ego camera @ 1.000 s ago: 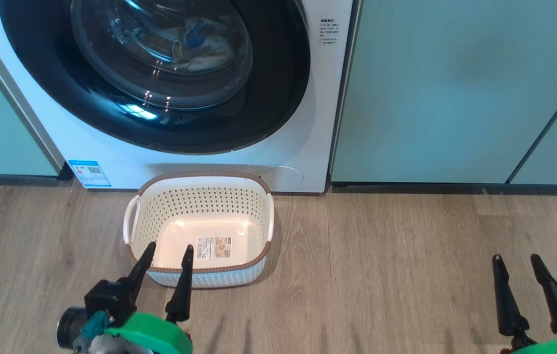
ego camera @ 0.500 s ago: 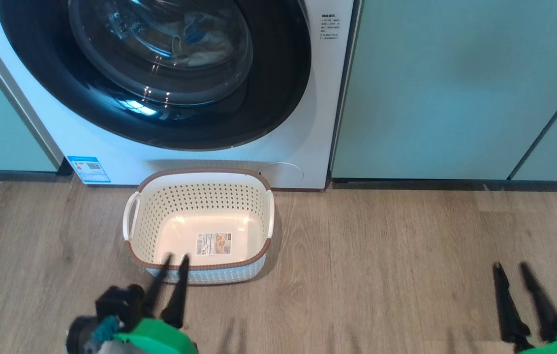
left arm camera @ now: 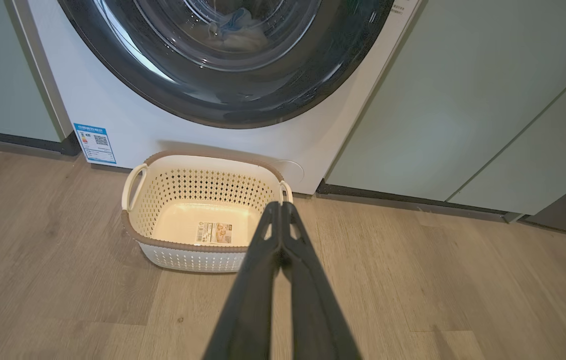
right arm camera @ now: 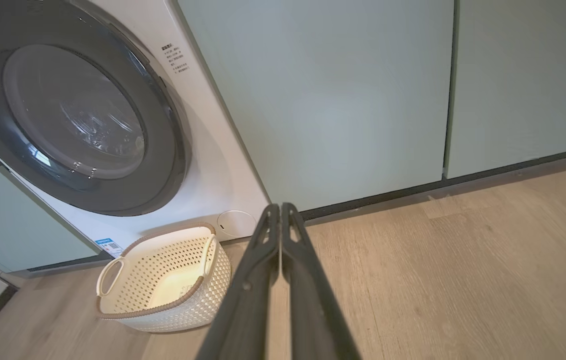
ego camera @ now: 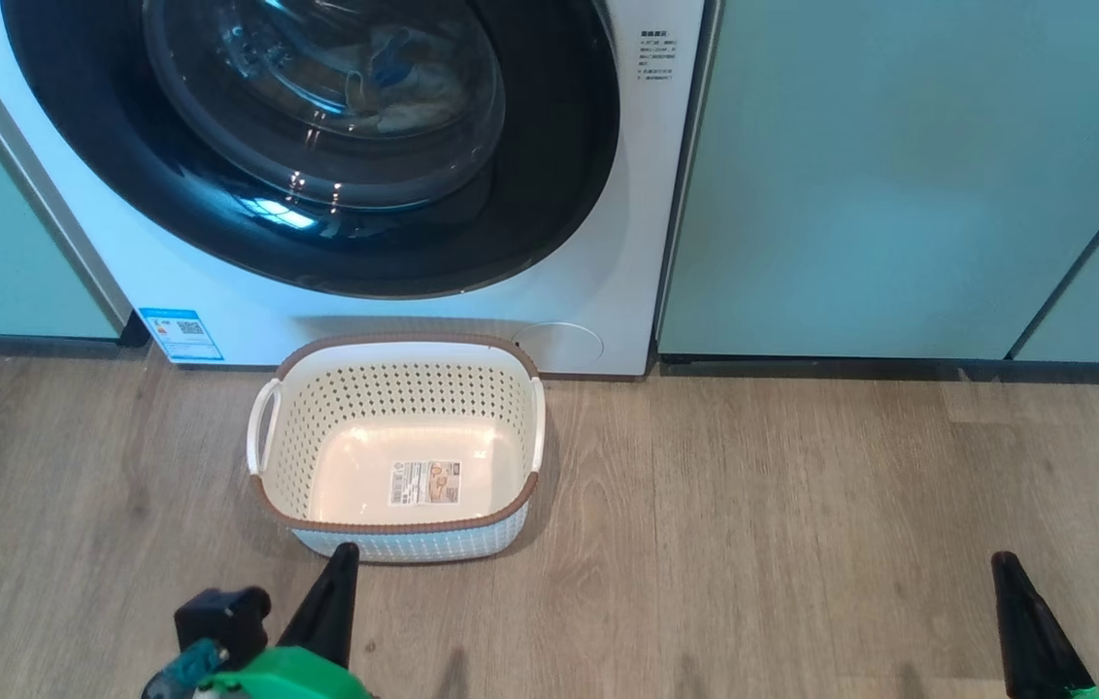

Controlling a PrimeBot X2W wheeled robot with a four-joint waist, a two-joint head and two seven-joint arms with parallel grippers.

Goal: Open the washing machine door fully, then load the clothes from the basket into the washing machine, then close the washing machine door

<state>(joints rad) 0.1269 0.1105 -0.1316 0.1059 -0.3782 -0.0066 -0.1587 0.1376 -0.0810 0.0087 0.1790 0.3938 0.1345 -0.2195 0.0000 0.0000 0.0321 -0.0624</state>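
Door-closing step, judged complete: washing machine door (ego camera: 297,165) flush on the washing machine (ego camera: 627,243), clothes (ego camera: 409,102) inside, basket (ego camera: 394,398) bare on the floor (ego camera: 753,534) just before it, left tool (ego camera: 346,555) and right tool (ego camera: 1004,563) clenched empty; calls merely for withdrawal.

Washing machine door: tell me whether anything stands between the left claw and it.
The empty basket stands on the floor between the shut left claw and the closed washing machine door, low, beneath the door's rim. Nothing else visible is in the way.
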